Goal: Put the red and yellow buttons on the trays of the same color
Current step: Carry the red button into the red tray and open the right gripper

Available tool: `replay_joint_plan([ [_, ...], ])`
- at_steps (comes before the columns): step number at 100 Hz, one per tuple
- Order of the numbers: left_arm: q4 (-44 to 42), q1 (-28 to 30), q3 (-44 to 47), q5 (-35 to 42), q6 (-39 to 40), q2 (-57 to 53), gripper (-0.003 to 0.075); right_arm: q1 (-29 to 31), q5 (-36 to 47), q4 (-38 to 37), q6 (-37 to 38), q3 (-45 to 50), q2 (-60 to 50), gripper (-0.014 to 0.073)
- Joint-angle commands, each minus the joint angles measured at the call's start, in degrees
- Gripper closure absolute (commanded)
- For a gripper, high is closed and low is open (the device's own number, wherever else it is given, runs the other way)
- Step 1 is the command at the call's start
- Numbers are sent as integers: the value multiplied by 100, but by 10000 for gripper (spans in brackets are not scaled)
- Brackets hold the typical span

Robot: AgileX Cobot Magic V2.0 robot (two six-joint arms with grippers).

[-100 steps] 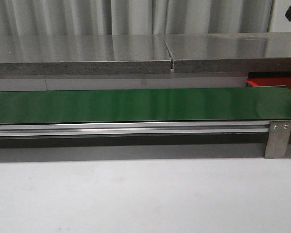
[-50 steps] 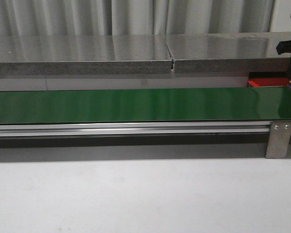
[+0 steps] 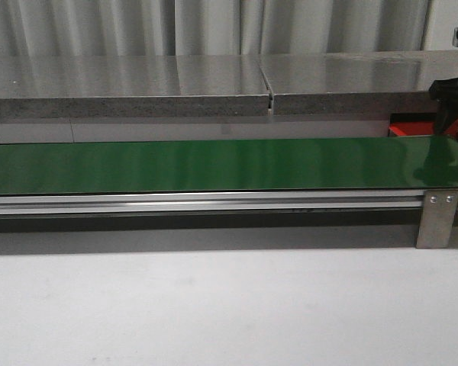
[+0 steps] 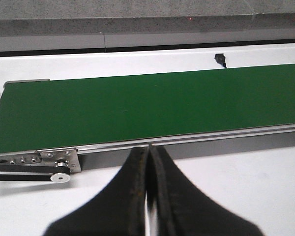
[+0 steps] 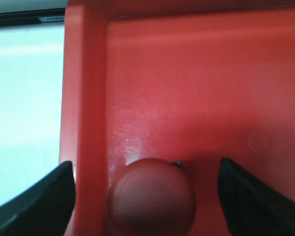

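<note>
My right gripper [image 5: 146, 196] spreads its jaws wide over the red button [image 5: 151, 196] in the red tray [image 5: 196, 88]; my left gripper [image 4: 148, 196] stays pressed closed beside the green belt [image 4: 147, 105] on the white worktop [image 3: 229, 313].

Red button [image 5: 151, 196]: round domed cap, glossy, sitting upright on the floor of the red tray [image 5: 196, 83], close to the tray's raised side wall. Tray: bright red, flat, shallow, scuffed pale near the button; in the front view, only a sliver [image 3: 408, 128] at about 3 o'clock, behind the belt's far end.
</note>
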State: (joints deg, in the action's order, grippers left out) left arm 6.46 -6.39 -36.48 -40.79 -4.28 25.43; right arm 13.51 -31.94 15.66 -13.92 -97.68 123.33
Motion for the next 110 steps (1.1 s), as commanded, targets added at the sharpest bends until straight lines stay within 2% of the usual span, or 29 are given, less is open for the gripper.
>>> replay_joint_plan([
  [1, 50, -46, -164, 406, -9, 23, 739, 24, 255, 46, -59, -171, -550, -18],
  [19, 50, -46, -164, 406, -9, 23, 739, 24, 204, 40, -377, 122, -1066, -18],
  [36, 50, -46, -164, 406, -9, 23, 739, -66, 517, 26, -767, 1041, -1768, -2],
  [45, 50, -46, -164, 406, -9, 23, 739, -142, 688, 6, -894, 1557, -2192, 82],
  [62, 50, -46, -164, 406, -9, 23, 739, -237, 868, -71, -914, 2390, -2938, 368],
  [76, 50, -46, -164, 406, -9, 23, 739, -333, 873, -91, -914, 2927, -3609, 548],
  [90, 50, -46, -164, 406, -9, 23, 739, -457, 872, -116, -914, 3433, -4303, 647],
  [110, 50, -46, -164, 406, -9, 23, 739, -614, 759, -115, -914, 4144, -5307, 663],
])
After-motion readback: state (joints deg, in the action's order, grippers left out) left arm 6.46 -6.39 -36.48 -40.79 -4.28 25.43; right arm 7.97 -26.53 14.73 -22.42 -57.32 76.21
